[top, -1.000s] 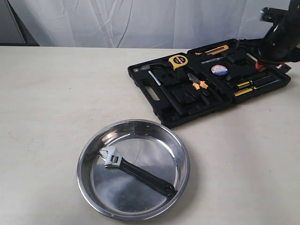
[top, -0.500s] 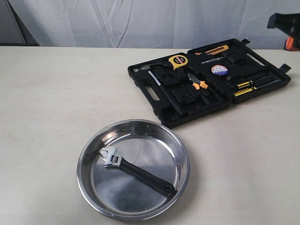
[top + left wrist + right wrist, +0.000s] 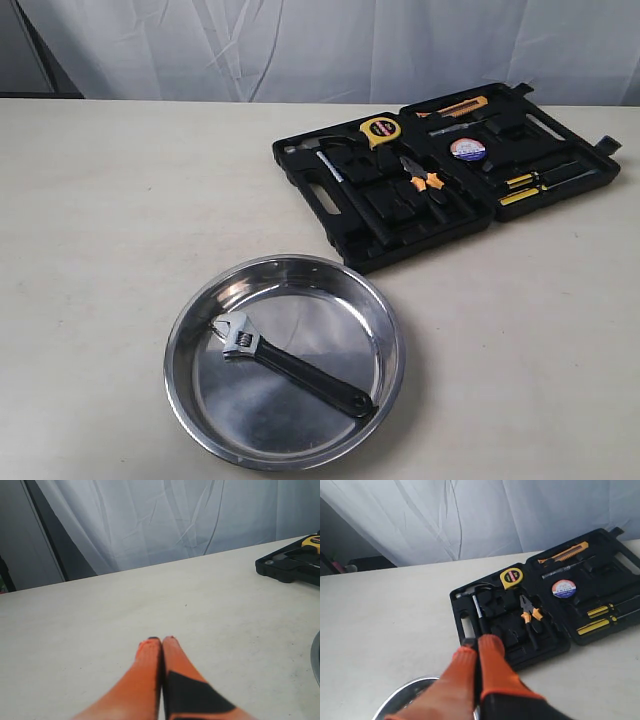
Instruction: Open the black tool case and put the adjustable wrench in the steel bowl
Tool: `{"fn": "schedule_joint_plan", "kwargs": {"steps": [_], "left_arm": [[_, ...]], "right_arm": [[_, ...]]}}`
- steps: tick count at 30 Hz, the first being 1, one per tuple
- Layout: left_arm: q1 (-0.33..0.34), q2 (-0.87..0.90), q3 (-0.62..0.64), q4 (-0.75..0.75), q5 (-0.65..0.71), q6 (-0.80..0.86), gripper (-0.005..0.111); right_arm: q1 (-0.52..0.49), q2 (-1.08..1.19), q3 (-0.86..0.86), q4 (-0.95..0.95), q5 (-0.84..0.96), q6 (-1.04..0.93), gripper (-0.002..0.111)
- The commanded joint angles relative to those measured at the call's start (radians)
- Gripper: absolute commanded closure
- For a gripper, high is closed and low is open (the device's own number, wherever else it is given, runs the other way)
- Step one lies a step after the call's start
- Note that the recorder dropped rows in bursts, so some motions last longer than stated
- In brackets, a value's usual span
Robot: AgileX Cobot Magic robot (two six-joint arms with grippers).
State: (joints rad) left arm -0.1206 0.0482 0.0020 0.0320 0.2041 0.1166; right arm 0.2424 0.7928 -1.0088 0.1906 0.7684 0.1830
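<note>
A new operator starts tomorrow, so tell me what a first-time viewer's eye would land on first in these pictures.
The shiny steel bowl, low in the exterior view, stands out first, with the adjustable wrench lying diagonally inside it. Up and to the right, the black tool case lies open flat, its yellow tape measure and orange-handled pliers bright against the dark tray. The orange left gripper and right gripper are both shut.

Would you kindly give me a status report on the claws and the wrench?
Left claw shut, empty. Right claw shut, empty. Adjustable wrench lying in steel bowl, tool case open. Nothing in the way.
</note>
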Motion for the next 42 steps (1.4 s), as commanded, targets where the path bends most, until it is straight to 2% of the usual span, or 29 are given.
{"fn": "schedule_joint_plan", "kwargs": {"steps": [1,7,9,12,14,20,25,32,35,42], "left_arm": [[0.001,-0.007,-0.002,-0.001,-0.010,-0.004,0.106],[0.001,-0.007,-0.002,-0.001,-0.010,-0.004,0.106],[0.001,-0.007,-0.002,-0.001,-0.010,-0.004,0.106],[0.001,-0.007,-0.002,-0.001,-0.010,-0.004,0.106],[0.001,-0.007,-0.002,-0.001,-0.010,-0.004,0.106],[0.001,-0.007,-0.002,-0.001,-0.010,-0.004,0.106],[0.001,-0.007,-0.002,-0.001,-0.010,-0.004,0.106],[0.001,-0.007,-0.002,-0.001,-0.010,-0.004,0.106],[0.001,-0.007,-0.002,-0.001,-0.010,-0.004,0.106],[0.001,-0.007,-0.002,-0.001,-0.010,-0.004,0.106]], "right_arm": [[0.004,-0.096,0.006,-0.001,0.008,-0.007,0.109],[0.004,-0.198,0.075,-0.077,0.033,-0.012,0.109],[-0.019,-0.245,0.171,-0.083,-0.038,-0.014,0.109],[-0.072,-0.362,0.420,-0.043,-0.275,-0.016,0.109],[-0.129,-0.447,0.561,0.002,-0.363,-0.018,0.109],[-0.272,-0.609,0.734,0.002,-0.370,-0.049,0.109],[-0.313,-0.723,0.876,0.002,-0.434,-0.101,0.109],[-0.313,-0.787,1.009,0.002,-0.551,-0.100,0.109],[-0.313,-0.793,1.009,0.001,-0.481,-0.100,0.109],[-0.313,-0.793,1.009,0.003,-0.465,-0.100,0.109]]}}
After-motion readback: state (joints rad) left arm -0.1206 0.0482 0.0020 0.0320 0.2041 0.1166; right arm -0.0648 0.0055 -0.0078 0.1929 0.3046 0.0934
